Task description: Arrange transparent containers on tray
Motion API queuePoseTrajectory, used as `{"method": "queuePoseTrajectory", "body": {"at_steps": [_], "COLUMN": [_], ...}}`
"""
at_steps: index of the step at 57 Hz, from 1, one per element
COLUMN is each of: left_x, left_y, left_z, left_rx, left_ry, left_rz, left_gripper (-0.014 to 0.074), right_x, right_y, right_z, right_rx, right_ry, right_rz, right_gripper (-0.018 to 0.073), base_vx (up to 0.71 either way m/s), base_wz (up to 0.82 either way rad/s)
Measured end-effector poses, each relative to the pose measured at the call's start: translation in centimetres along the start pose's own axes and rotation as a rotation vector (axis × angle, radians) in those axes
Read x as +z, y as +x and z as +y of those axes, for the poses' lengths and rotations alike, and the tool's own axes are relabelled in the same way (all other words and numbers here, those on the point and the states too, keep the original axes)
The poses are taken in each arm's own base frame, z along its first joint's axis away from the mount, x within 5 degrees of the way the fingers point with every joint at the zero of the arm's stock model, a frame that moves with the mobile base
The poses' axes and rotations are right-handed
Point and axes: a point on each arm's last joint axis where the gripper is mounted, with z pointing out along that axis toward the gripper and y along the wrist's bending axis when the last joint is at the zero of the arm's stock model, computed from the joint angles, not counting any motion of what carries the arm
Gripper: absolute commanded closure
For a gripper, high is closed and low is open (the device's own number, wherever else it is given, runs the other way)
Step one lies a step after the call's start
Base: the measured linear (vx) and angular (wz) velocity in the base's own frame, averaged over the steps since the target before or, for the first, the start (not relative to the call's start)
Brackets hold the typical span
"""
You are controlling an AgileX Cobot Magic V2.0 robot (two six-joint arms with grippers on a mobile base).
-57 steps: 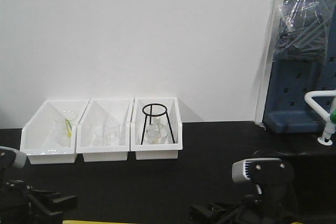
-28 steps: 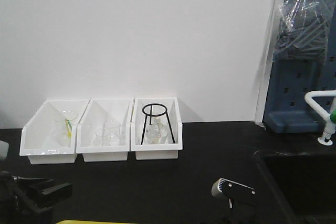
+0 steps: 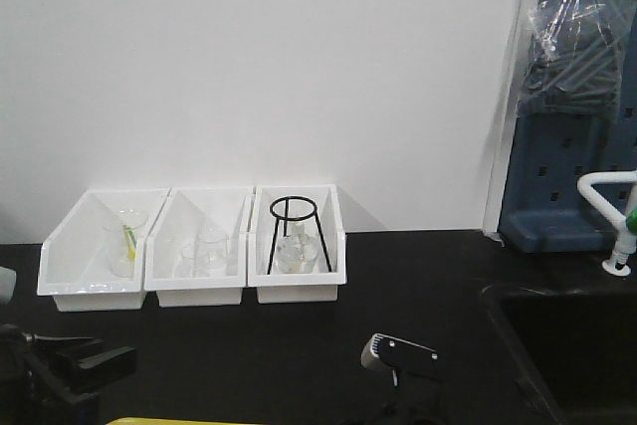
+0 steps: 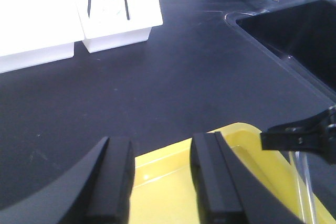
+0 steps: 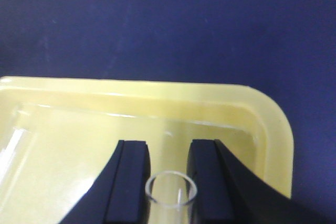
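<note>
**labrat_42:** Between the two black fingers of the right gripper [image 5: 167, 182] sits a clear glass tube [image 5: 171, 191], round rimmed mouth facing the wrist cam. The pads are right up against its sides, so that pincer is clamped on the tube. All of it hangs over the corner of the yellow tray [image 5: 273, 129], which sits on the black bench [image 5: 210, 24].

**pipette_pete:** How much of the tube can you actually make out?

**labrat_42:** Not much in that view. You get the rim and a bit of wall, then the bottom edge cuts it off. The left wrist cam helps: there the right gripper [image 4: 307, 137] comes in from the right edge and the tube [image 4: 304, 182] shows as a faint pale streak dropping below it over the tray [image 4: 173, 182]. It's very see-through, so where its lower end stops I can't tell.

**pipette_pete:** Which way is it pointing?

**labrat_42:** Long axis close to upright, slightly tilted, mouth end up in the fingers and body hanging toward the tray.

**pipette_pete:** And the left one?

**labrat_42:** The left gripper [image 4: 160, 174] has its jaws spread apart, nothing between them, just tray showing through the gap. Front cam only catches the arm tops at the bottom edge, tray a yellow sliver [image 3: 169, 421].
</note>
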Motion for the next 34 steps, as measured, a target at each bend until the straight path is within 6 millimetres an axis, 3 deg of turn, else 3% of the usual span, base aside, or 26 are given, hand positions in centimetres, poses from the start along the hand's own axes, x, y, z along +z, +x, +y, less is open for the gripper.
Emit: {"method": "queuePoseTrajectory", "body": {"at_steps": [17,24,34], "left_x": [0.0,0.0,0.0], "left_y": [0.0,0.0,0.0], "left_z": [0.0,0.0,0.0], "left_rx": [0.000,0.000,0.000], "left_ry": [-0.002,-0.002,-0.002], "left_rz": [-0.001,-0.001,-0.001], "left_gripper": [0.0195,0.0195,0.0195], "right_x": [2.3,2.6,2.8], "right_y": [1.1,1.3,1.4], "right_z": [-1.1,-1.3,-1.4], "right_rx": [0.056,0.060,0.059], "right_ry": [0.054,0.063,0.068], "right_rz": [0.028,0.030,0.036], "right_gripper": [0.0532,0.0452,0.0268], "base_vx": [0.00,0.00,0.00], "base_wz": [0.00,0.00,0.00]}}
